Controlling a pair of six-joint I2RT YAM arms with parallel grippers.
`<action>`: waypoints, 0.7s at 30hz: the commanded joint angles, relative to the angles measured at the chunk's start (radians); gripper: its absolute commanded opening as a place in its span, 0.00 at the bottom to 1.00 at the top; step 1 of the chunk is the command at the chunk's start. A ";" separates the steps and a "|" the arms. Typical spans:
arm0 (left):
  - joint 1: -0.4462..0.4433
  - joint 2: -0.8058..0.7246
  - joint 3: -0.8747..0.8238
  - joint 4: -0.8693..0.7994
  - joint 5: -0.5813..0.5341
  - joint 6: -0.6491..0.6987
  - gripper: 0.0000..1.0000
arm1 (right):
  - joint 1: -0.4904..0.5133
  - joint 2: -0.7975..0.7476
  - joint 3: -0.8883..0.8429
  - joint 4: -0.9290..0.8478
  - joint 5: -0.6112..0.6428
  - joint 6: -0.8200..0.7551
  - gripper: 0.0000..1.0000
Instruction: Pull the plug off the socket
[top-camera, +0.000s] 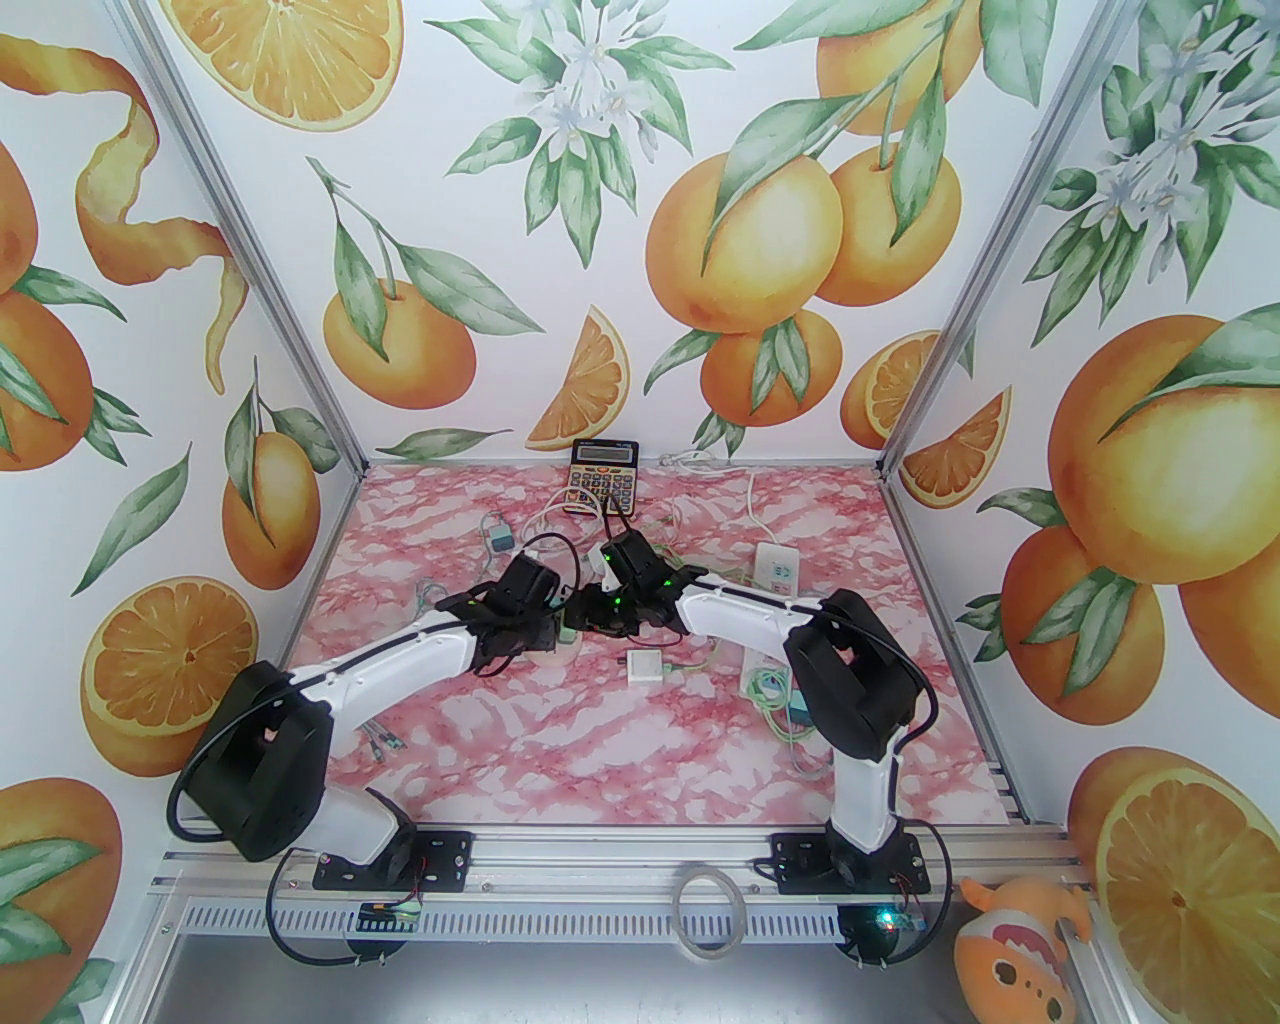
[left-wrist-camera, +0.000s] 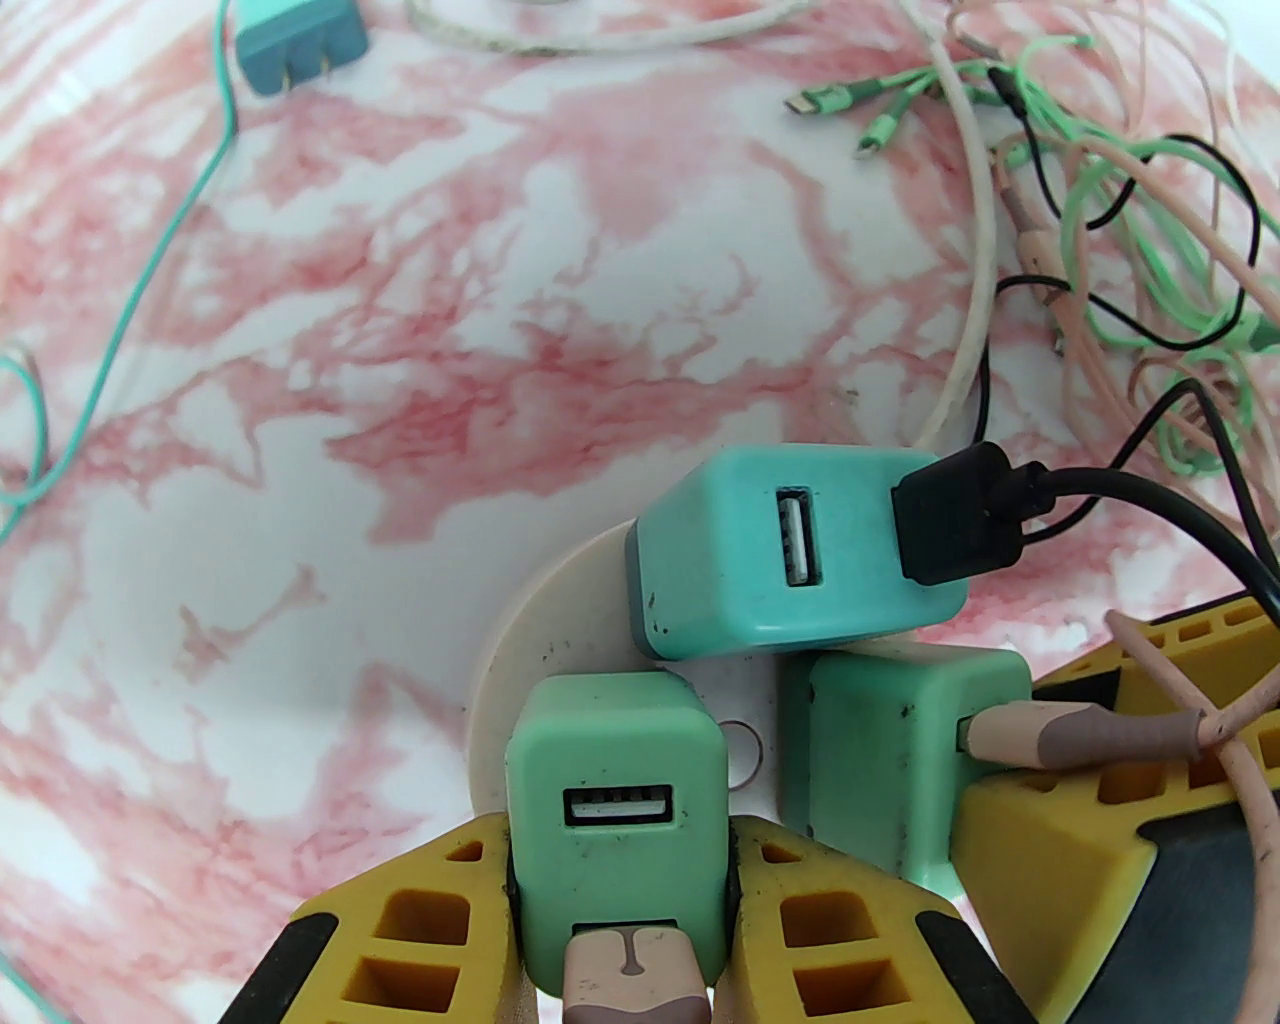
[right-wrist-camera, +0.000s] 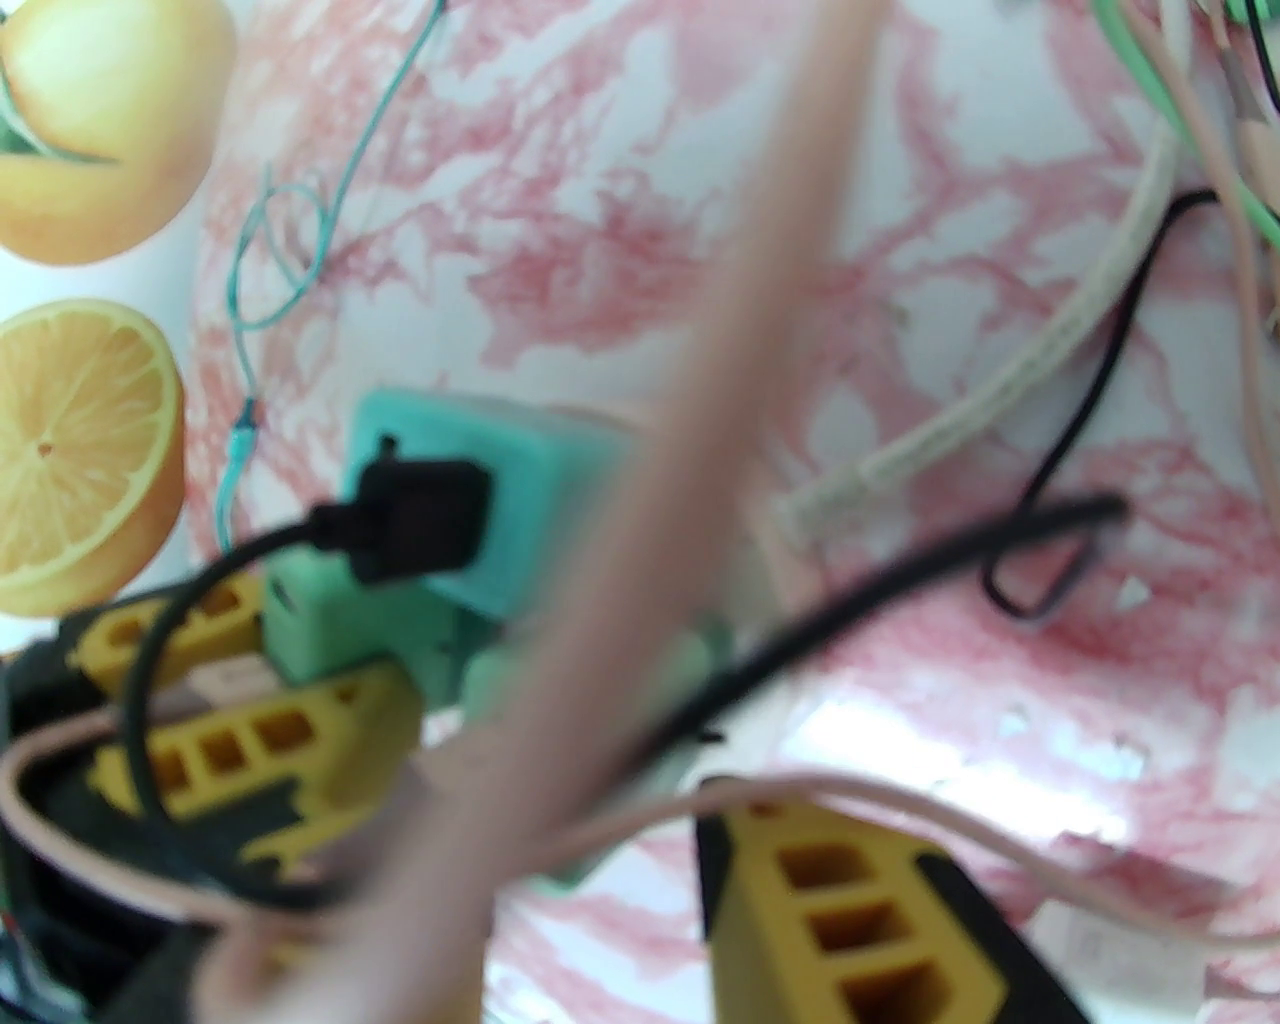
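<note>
left wrist: left tool (left-wrist-camera: 620, 860) clamps green plug (left-wrist-camera: 612, 760), apparently on socket (left-wrist-camera: 530, 640)

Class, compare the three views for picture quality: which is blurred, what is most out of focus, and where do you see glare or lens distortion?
Right wrist: soft throughout, the pink cable nearest the lens smeared most, with white glare on the table. Left wrist: sharp on the green charger, the table bulging fisheye-like toward the edges. Top external: evenly lit and crisp.
</note>
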 joint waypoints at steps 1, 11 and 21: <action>0.009 -0.070 0.013 0.066 0.036 -0.012 0.07 | -0.005 0.093 -0.069 -0.200 0.122 -0.016 0.38; -0.063 -0.032 0.048 0.049 -0.013 0.003 0.06 | 0.008 0.095 -0.063 -0.200 0.120 -0.014 0.38; -0.169 0.038 0.128 -0.010 -0.087 0.054 0.06 | 0.027 0.121 -0.049 -0.207 0.118 -0.016 0.38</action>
